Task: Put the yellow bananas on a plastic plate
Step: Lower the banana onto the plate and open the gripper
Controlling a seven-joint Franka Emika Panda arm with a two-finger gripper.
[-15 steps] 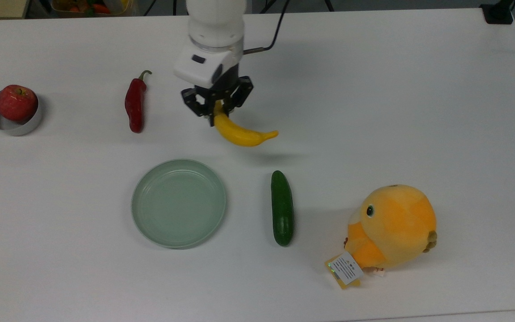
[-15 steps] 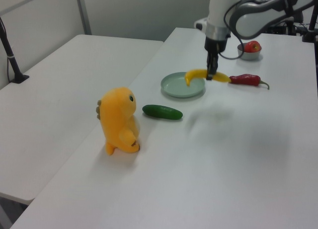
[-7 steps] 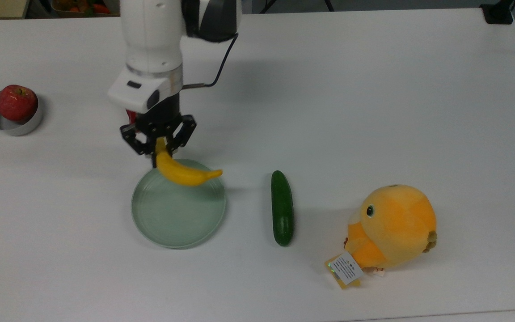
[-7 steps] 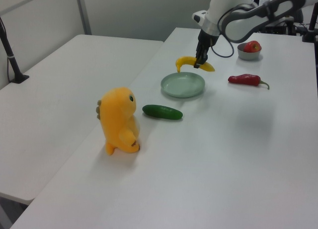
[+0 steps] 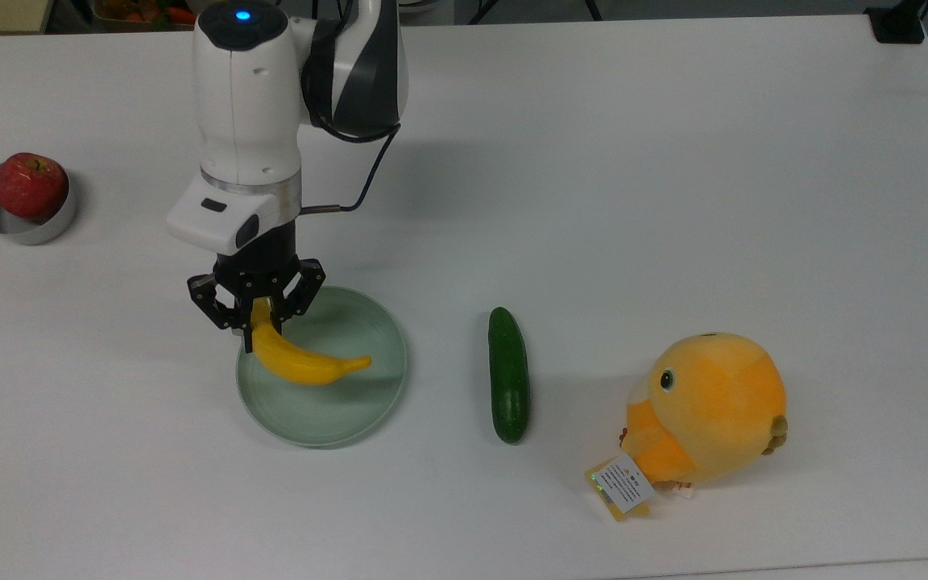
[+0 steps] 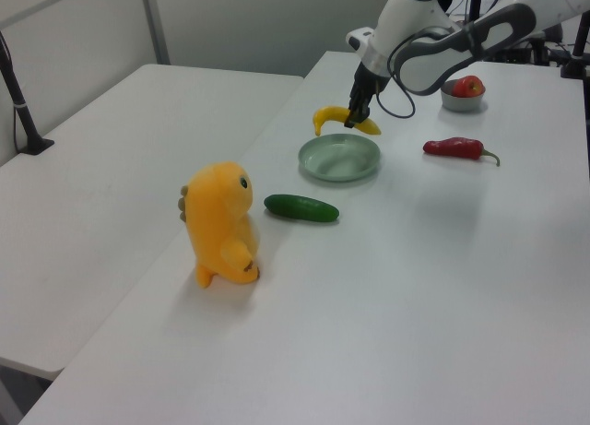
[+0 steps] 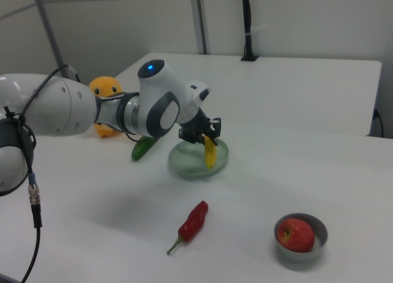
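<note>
Along the table's (image 5: 673,161) front edge in the top view sits a plump orange plush toy (image 5: 706,411) with a paper tag, soft and round, toward the front right corner. A little further in lies the cucumber (image 5: 508,374), straight, dark green and smooth, pointing front to back. Beside it, to its left in the top view, rests the plastic plate (image 5: 351,407), round, shallow, pale mint with a low raised rim and a matte finish. The gripper (image 5: 257,318) pinches one end of the yellow banana (image 5: 307,365), a slim, curved, glossy fruit with pointed tips; the left view shows it held in the air above the plate, its free end reaching across the plate's middle in the top view. This looks like the carry step ending: the next move calls for lowering until the banana rests inside the rim, then spreading the fingers. Further back lie a shiny, wrinkled red chili pepper (image 7: 193,221) and, toward the top view's left edge, a red apple (image 5: 29,184) in a small grey metal dish (image 5: 29,229).
</note>
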